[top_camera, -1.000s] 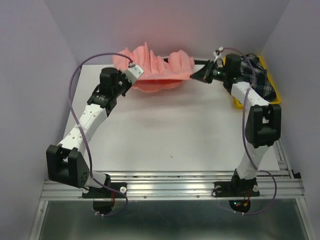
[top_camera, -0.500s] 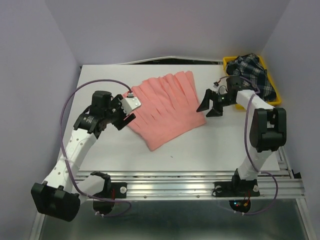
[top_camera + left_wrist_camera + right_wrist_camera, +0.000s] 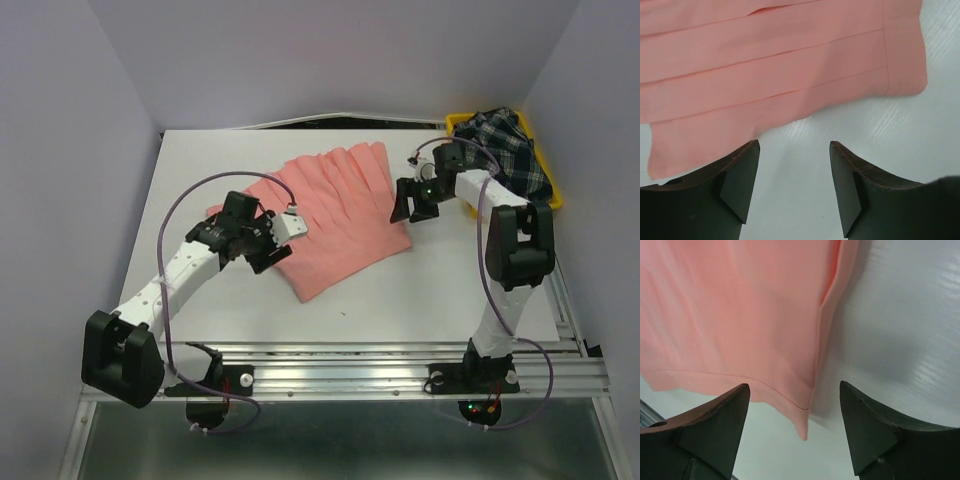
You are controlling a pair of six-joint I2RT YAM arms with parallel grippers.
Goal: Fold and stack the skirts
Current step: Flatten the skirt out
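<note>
My left tool hangs open and empty at the near-left edge of the pink skirt; my right tool, likewise open and empty, at its right edge.

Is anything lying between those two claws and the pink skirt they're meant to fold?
Nothing visible does. The left gripper and right gripper both hang open right at the edges of the salmon-pink skirt, over bare white table. The plaid skirt sits apart in the yellow tray.
</note>
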